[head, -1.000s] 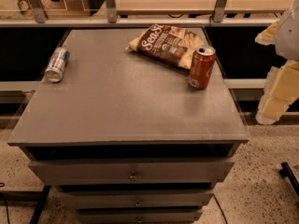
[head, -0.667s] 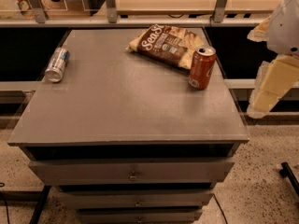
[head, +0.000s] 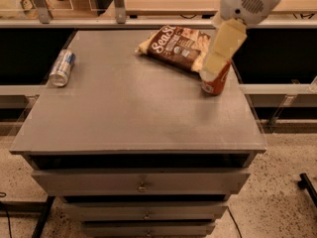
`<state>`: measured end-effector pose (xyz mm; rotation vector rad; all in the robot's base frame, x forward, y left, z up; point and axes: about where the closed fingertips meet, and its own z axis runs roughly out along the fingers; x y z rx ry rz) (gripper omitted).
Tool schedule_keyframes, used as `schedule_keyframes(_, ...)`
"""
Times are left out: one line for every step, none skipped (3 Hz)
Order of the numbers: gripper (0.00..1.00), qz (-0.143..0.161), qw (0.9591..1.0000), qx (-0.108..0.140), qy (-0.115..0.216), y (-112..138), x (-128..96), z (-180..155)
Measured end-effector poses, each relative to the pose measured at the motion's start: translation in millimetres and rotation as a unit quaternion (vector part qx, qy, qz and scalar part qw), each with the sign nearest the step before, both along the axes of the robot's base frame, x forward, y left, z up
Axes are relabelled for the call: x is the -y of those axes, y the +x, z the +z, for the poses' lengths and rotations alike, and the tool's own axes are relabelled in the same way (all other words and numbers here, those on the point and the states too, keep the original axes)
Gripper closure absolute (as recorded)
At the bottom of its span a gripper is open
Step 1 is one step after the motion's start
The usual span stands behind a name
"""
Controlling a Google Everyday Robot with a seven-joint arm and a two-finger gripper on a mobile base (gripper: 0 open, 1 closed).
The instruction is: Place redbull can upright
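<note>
- The redbull can (head: pixel 63 68) lies on its side, well to the left of the chip bag (head: pixel 176 46), close to the left edge of the tabletop (head: pixel 138 118).
- Its length runs roughly front to back, and one silver end faces the front.
- Nothing touches the redbull can; it is not upright.
- The chip bag lies flat near the back of the tabletop, its brown printed face up.
- An orange-red soda can (head: pixel 216 85) stands upright just beside the bag's right end, towards the front.
- The claw (head: pixel 214 69) hangs at the bag's right end, directly over the soda can, and covers that can's top in the camera view.
- Whether the claw is open, closed or gripping anything cannot be told.
- The pale arm (head: pixel 247 4) comes down to the claw from the upper right, passing above the bag's right corner.
- The claw is far across the tabletop from the redbull can.
- Under the tabletop, below the bag, grey drawers (head: pixel 142 182) are stacked, each with a small knob.
</note>
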<state>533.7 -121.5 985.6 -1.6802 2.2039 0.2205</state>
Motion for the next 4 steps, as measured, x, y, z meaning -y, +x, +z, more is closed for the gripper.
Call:
schedule_keyframes(0.0, -0.027, 0.9983, -0.012, 0.05, 37, -67, 18)
schedule_keyframes(0.0, -0.046, 0.9969, -0.012, 0.063, 44, -79, 23)
schedule_keyframes(0.0, -0.042, 0.9969, -0.012, 0.066, 46, -86, 20)
schedule_keyframes(0.0, -0.046, 0.9952, -0.027, 0.082, 46, -114, 0)
